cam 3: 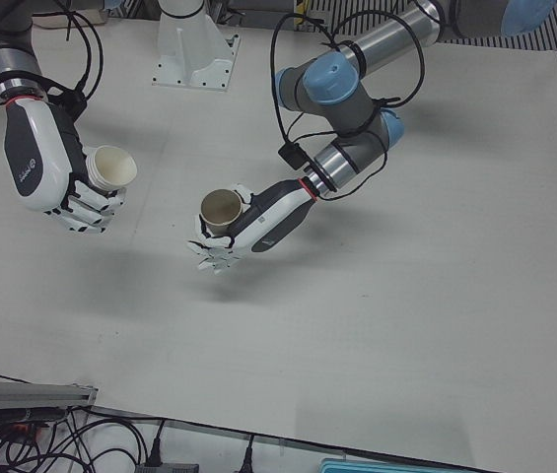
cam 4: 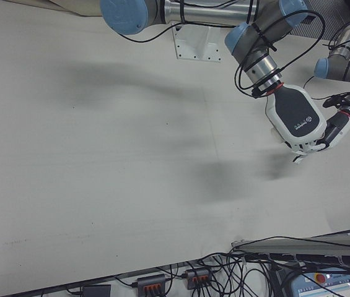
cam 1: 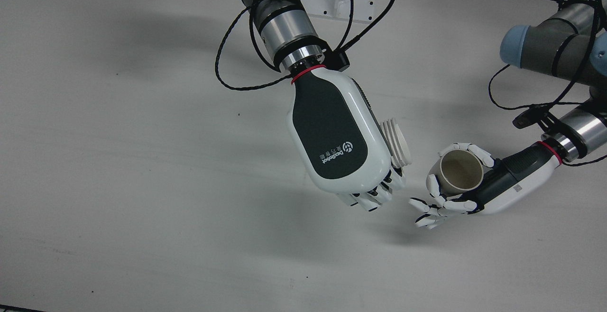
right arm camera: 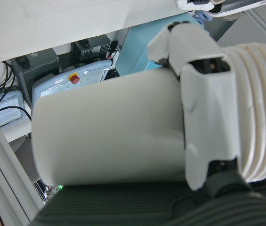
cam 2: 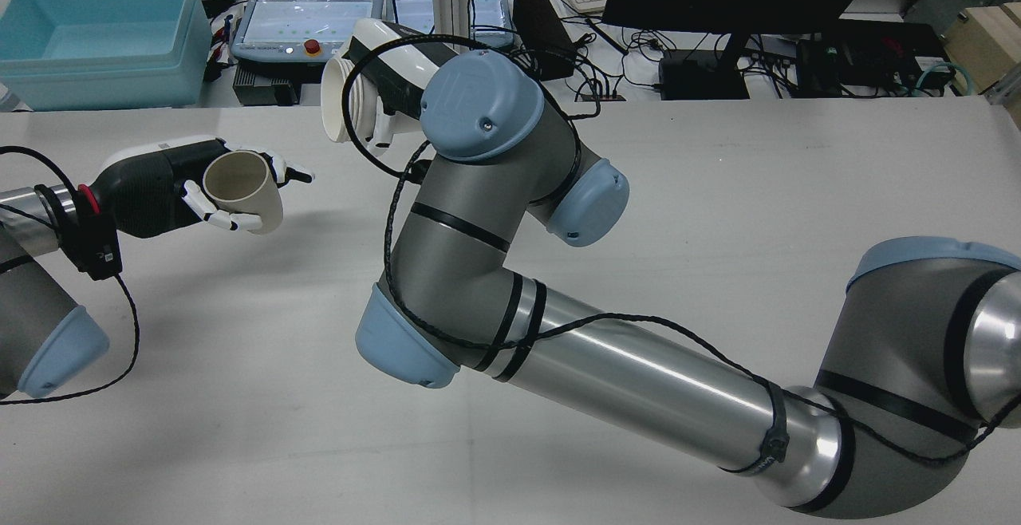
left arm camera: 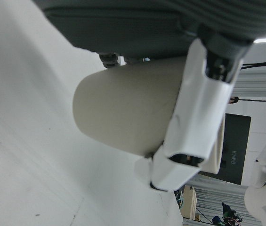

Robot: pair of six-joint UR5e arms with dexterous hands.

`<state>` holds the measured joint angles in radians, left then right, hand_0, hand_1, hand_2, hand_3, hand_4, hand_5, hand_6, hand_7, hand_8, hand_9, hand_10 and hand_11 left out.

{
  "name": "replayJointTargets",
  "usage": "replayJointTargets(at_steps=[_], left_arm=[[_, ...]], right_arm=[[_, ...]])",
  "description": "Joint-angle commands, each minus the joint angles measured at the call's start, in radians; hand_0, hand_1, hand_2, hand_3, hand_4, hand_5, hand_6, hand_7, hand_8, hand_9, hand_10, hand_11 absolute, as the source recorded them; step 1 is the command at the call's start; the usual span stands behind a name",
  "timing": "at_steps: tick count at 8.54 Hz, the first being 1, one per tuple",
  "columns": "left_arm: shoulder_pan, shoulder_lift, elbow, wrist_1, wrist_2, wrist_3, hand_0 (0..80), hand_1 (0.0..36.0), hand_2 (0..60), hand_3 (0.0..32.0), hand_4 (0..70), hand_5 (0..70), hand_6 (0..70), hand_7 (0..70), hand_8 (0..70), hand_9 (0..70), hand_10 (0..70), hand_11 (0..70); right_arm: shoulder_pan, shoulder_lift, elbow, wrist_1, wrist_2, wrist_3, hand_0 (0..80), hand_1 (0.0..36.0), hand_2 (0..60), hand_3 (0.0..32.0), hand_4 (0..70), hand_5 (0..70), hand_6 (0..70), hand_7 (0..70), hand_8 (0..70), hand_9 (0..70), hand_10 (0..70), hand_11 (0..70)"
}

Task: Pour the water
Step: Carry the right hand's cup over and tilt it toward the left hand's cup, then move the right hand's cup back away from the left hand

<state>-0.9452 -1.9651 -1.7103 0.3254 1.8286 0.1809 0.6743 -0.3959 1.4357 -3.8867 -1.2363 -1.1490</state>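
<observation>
Cups are being held above the bench (cam 1: 142, 184). Front view: right hand (cam 1: 339, 136) is clamping a ribbed white cup (cam 1: 397, 142); left hand (cam 1: 479, 186) is gripping a tan cup (cam 1: 459, 172), mouth upward. Rear view: the ribbed cup is tilting sideways, near the tan cup.

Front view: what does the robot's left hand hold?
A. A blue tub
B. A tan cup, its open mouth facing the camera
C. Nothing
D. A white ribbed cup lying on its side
B: the left hand has its fingers wrapped around the tan cup, whose hollow inside shows from above.
</observation>
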Motion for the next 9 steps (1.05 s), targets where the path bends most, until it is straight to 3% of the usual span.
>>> replayJointTargets(at_steps=[1, 2, 3, 5, 6, 7, 8, 9], left_arm=[[-0.006, 0.003, -0.002, -0.023, 0.006, -0.003, 80.0, 36.0, 60.0, 0.0, 60.6, 70.0, 26.4, 24.2, 11.0, 7.8, 2.3, 7.0], [-0.021, 0.023, 0.008, -0.051, 0.006, -0.011, 80.0, 36.0, 60.0, 0.0, 60.1, 70.0, 27.2, 24.7, 11.2, 8.1, 3.2, 8.3], [-0.076, 0.081, 0.006, -0.096, 0.006, -0.014, 80.0, 36.0, 60.0, 0.0, 59.8, 70.0, 27.2, 25.0, 11.3, 8.5, 4.0, 9.5], [-0.183, 0.168, 0.006, -0.178, 0.004, -0.043, 80.0, 36.0, 60.0, 0.0, 59.3, 70.0, 26.8, 25.4, 11.5, 9.6, 5.1, 11.3], [-0.235, 0.24, 0.009, -0.251, 0.004, -0.049, 80.0, 36.0, 60.0, 0.0, 60.4, 70.0, 27.1, 25.6, 11.9, 10.1, 5.8, 12.3], [-0.259, 0.323, 0.047, -0.378, -0.003, -0.052, 80.0, 36.0, 60.0, 0.0, 68.3, 70.0, 28.6, 26.8, 13.2, 12.0, 7.7, 14.9], [-0.265, 0.372, 0.054, -0.416, -0.023, -0.041, 80.0, 36.0, 60.0, 0.0, 68.5, 70.0, 26.5, 26.7, 12.8, 12.0, 7.7, 14.9], [-0.267, 0.4, 0.055, -0.422, -0.072, -0.028, 80.0, 36.0, 60.0, 0.0, 66.0, 70.0, 25.4, 26.3, 12.3, 11.5, 7.4, 14.6]], right_arm=[[0.017, -0.21, 0.164, 0.045, 0.03, 0.131, 80.0, 36.0, 60.0, 0.0, 70.0, 70.0, 59.7, 70.0, 36.3, 48.1, 41.9, 62.2], [0.04, -0.482, 0.33, 0.172, 0.111, 0.398, 80.0, 36.0, 60.0, 0.0, 70.0, 70.0, 60.7, 70.0, 36.8, 48.8, 42.7, 63.4], [0.086, -0.668, 0.453, 0.223, 0.17, 0.587, 80.0, 36.0, 60.0, 0.0, 70.0, 70.0, 60.7, 70.0, 37.4, 49.5, 44.1, 65.5], [0.229, -0.884, 0.587, 0.236, 0.164, 0.748, 80.0, 36.0, 60.0, 0.0, 55.7, 70.0, 55.9, 70.0, 38.2, 50.2, 48.6, 70.0], [0.319, -0.979, 0.589, 0.306, 0.123, 0.825, 80.0, 36.0, 60.0, 0.0, 43.6, 68.4, 52.2, 65.4, 39.6, 52.1, 50.6, 70.0], [0.376, -1.109, 0.562, 0.49, 0.065, 0.839, 80.0, 36.0, 60.0, 0.0, 44.8, 68.6, 53.8, 65.1, 42.1, 55.1, 52.2, 70.0], [0.396, -1.244, 0.455, 0.709, 0.064, 0.898, 80.0, 36.0, 60.0, 0.0, 51.3, 69.7, 57.2, 65.4, 44.9, 57.4, 53.5, 70.0], [0.412, -1.28, 0.254, 0.904, 0.066, 0.993, 80.0, 36.0, 60.0, 0.0, 52.1, 69.3, 58.2, 64.8, 47.0, 59.6, 55.1, 70.0]])
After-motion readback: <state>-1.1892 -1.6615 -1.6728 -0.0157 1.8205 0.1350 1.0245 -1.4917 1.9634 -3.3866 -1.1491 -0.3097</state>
